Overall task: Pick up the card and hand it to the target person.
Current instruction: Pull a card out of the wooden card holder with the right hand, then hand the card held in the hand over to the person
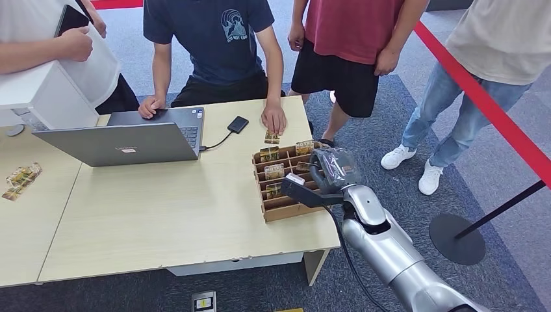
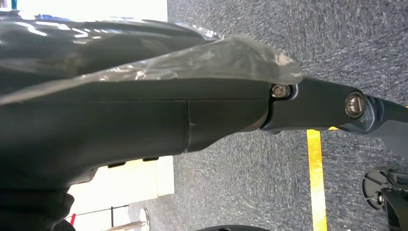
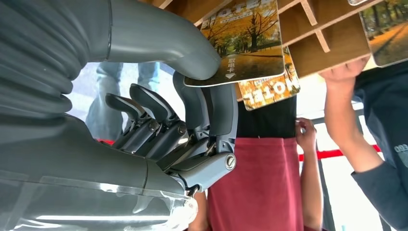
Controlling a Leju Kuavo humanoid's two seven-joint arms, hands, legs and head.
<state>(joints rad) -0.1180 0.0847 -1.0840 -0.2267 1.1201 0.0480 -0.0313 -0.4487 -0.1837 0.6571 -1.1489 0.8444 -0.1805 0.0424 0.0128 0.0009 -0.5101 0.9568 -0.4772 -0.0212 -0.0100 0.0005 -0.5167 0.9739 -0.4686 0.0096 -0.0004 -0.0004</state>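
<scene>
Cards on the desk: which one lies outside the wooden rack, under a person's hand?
The card lying flat on the desk just beyond the wooden rack, beneath the dark-shirted person's hand; others stand in the rack's slots.

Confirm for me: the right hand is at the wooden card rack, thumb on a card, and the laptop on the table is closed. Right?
Not quite. The laptop is open, its screen raised, as the head view shows. The rest stands: the right hand is at the wooden card rack, and the right wrist view shows its thumb on a card.
</scene>
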